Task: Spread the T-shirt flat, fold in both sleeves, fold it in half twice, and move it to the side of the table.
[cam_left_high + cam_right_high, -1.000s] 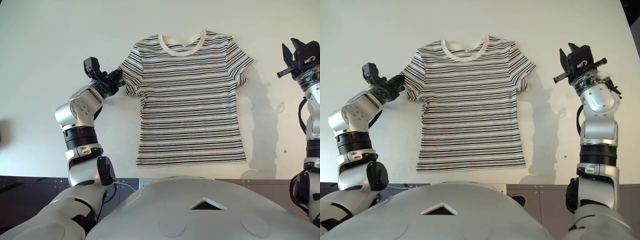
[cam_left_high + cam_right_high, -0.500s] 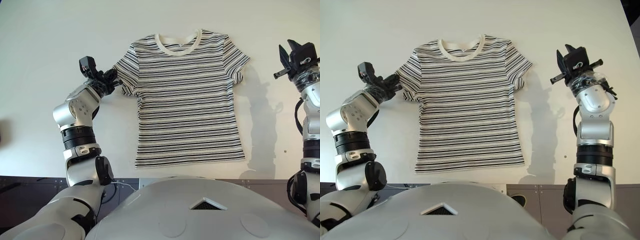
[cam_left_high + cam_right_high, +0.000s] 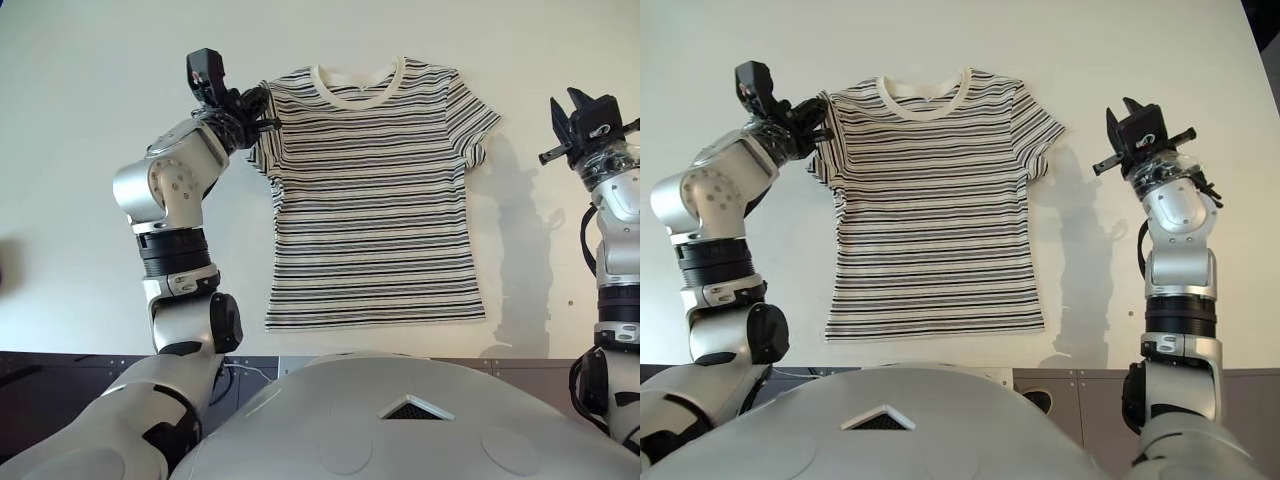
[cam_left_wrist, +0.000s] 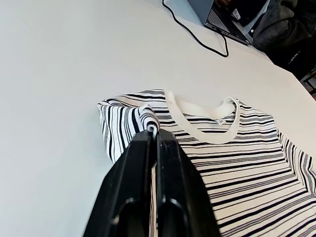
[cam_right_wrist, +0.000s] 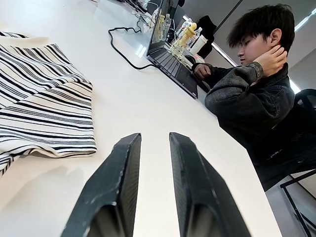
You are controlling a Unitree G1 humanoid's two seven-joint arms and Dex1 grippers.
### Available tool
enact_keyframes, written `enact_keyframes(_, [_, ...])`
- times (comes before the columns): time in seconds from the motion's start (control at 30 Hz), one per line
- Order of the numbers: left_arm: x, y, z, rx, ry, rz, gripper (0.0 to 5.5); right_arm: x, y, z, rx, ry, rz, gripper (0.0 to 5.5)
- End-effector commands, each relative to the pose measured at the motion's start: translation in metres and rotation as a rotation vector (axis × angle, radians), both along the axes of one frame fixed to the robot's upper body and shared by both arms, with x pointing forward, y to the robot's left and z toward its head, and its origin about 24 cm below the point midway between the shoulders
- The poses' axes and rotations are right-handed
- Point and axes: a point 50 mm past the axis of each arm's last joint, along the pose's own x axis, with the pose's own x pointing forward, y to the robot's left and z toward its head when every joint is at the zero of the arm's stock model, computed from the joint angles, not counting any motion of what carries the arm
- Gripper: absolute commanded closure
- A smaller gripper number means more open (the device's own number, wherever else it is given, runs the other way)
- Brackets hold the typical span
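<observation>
Left jaws: clamped on left sleeve hem, hem lifted over shoulder area. Judgement: carry hem inward, set crease straight in line with side seam, let go low so fabric does not spring back.
Shirt: flat, mid-surface, collar far, bottom hem close to near edge.
Right sleeve: not yet folded.
Right jaws: narrow gap, holding nothing, raised beside shirt.
Surface: broad margins either side, room for final placement.
</observation>
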Motion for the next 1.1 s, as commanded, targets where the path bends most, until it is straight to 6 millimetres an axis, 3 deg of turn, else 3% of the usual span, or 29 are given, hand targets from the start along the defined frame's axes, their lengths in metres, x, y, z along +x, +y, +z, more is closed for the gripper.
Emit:
enact_keyframes(0.03, [0.015,-0.016,-0.004,0.054,0.051,-0.009,5.36,-0.001,0.006,-0.005,0.001,0.01,0.001,4.46])
enact_keyframes(0.2, [0.025,-0.037,-0.021,0.116,0.119,-0.032,5.36,-0.002,0.011,-0.01,0.01,0.018,0.003,4.46])
enact_keyframes(0.3, [0.027,-0.048,-0.025,0.109,0.124,-0.058,4.86,-0.002,0.013,-0.011,0.013,0.02,0.005,4.46])
enact_keyframes(0.4, [0.029,-0.056,-0.024,0.116,0.114,-0.082,4.41,-0.002,0.014,-0.011,0.016,0.02,0.003,4.46])
enact_keyframes(0.53, [0.032,-0.051,-0.009,0.14,0.026,-0.101,3.89,-0.003,0.012,-0.014,0.043,0.041,-0.01,4.46])
enact_keyframes(0.73, [0.017,-0.052,0.012,0.219,-0.146,-0.203,3.89,0.015,0.017,-0.02,0.325,0.256,-0.043,4.46])
enact_keyframes(0.9, [-0.005,-0.044,-0.007,0.368,-0.181,-0.249,3.89,0.037,0.016,-0.028,0.538,0.476,-0.098,4.46])
enact_keyframes(1.1, [-0.013,-0.046,-0.011,0.348,-0.177,-0.255,3.89,0.047,0.02,-0.04,0.798,0.601,-0.2,4.46])
